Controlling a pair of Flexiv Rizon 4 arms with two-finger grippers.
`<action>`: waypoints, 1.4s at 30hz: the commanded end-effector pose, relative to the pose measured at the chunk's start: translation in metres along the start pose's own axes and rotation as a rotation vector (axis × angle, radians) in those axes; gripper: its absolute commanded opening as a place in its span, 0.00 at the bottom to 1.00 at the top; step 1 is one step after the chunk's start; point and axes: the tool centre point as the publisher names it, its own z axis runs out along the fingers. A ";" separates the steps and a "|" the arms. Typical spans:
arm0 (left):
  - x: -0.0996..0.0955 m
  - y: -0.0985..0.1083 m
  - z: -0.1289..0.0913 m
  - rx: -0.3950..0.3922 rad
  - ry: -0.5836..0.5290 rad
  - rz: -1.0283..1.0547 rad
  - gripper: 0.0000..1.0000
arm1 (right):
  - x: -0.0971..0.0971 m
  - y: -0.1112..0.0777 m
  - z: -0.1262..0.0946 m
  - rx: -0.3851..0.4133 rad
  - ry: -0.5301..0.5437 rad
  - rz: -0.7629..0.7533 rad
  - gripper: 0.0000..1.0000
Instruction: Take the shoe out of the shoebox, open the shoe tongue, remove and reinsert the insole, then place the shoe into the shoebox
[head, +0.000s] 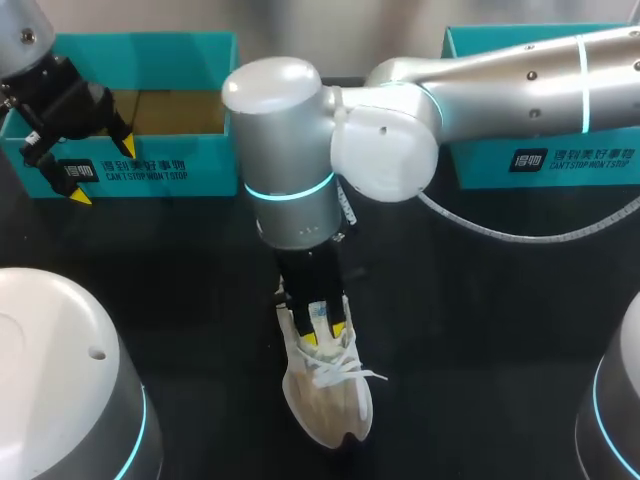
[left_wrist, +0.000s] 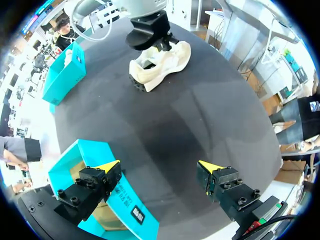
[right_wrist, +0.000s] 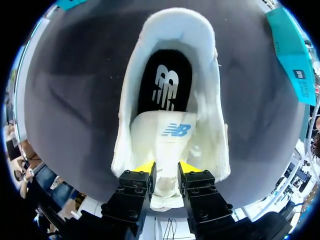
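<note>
The dark table bears a teal shoebox, standing open well beyond the shoe on the robot's left. The shoe sits upright on its sole, out of the box. It looks light, with a soft fabric upper that would buckle under a squeeze, so the firmer sole or heel rim is the better hold. The left gripper hangs far from the shoe, over the shoebox's near wall, jaws spread wide and empty. The right gripper stands over the shoe's laces with its jaws drawn narrow on the tongue — apparently pinching it, though the pads are partly hidden. The tongue is padded and floppy. Inside the shoe lies the black insole — thin, bendy, best peeled from its heel edge.
</note>
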 end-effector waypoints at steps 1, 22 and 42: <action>0.001 0.000 -0.001 -0.002 0.000 0.001 1.00 | -0.001 -0.002 -0.011 -0.030 -0.025 -0.002 0.29; 0.001 0.000 -0.001 -0.002 0.000 0.001 1.00 | -0.024 0.008 -0.043 -0.057 -0.130 -0.115 0.34; 0.001 0.000 -0.001 -0.002 0.000 0.001 1.00 | -0.043 0.024 -0.096 -0.230 -0.383 -0.930 1.00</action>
